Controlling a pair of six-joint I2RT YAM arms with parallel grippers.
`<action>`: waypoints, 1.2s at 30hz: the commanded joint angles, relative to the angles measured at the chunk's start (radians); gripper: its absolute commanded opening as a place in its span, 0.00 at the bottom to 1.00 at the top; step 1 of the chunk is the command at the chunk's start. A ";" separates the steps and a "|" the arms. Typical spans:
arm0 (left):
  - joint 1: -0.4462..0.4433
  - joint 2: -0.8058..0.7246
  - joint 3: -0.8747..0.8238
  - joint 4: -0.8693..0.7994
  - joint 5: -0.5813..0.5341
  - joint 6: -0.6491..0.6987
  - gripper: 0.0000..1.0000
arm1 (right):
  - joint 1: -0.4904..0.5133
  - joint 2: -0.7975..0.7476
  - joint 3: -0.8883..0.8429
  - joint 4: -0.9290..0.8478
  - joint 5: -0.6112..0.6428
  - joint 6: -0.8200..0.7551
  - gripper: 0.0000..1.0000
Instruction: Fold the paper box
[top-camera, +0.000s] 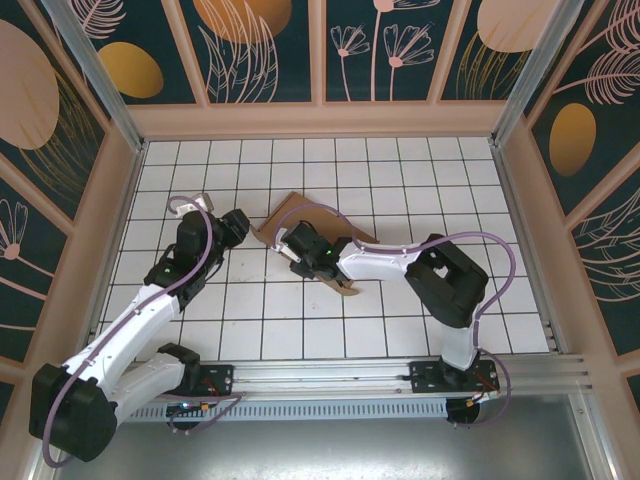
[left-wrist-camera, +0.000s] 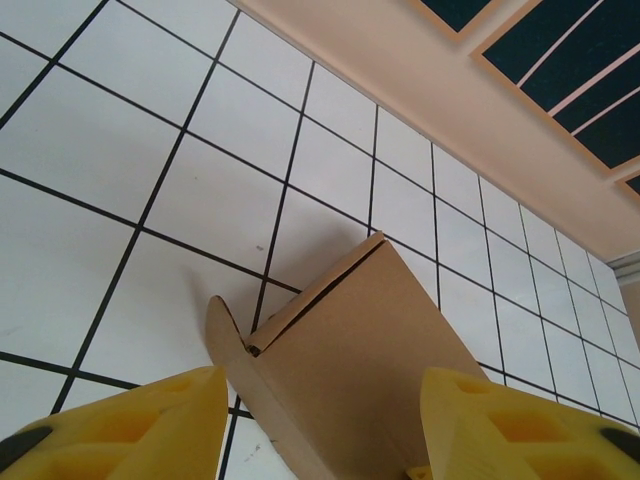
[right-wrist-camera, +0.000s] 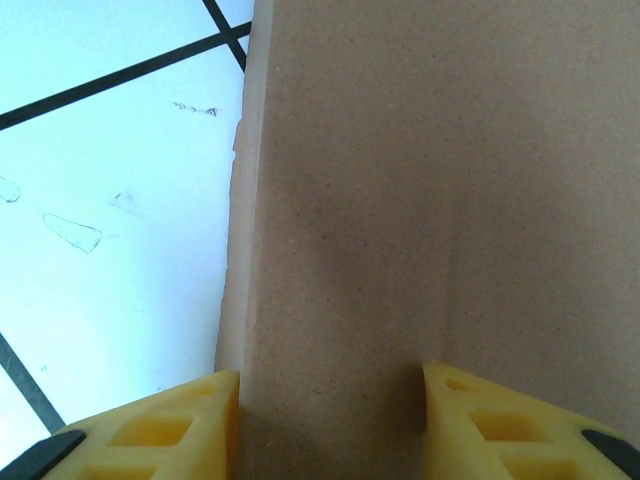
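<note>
The white tiled table (top-camera: 400, 170) carries the plain brown cardboard paper box (top-camera: 300, 212) near its middle, partly raised, one panel standing with a curved tab at its corner. The left gripper (left-wrist-camera: 320, 425) is held clear of that raised panel and the right gripper (right-wrist-camera: 330, 425) straddles another. Whether the right one pinches the cardboard, I cannot tell. The fold probably goes best along the scored crease, with one side braced and the other turned slowly.

White tiled table (top-camera: 420, 170) with black grid lines. You find the paper box (top-camera: 297, 210) lying on it, partly folded, one panel raised. Tiles extend beyond the box toward the far wall.
</note>
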 joint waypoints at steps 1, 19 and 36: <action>0.007 0.001 -0.008 0.023 -0.001 0.028 0.54 | -0.007 0.054 -0.030 -0.089 -0.054 0.045 0.50; -0.157 0.191 -0.091 0.169 0.226 -0.124 0.61 | -0.461 -0.131 0.011 0.022 -0.377 0.460 0.81; -0.092 0.464 -0.099 0.342 0.314 -0.195 0.68 | -0.474 -0.075 -0.096 0.005 -0.588 0.575 0.81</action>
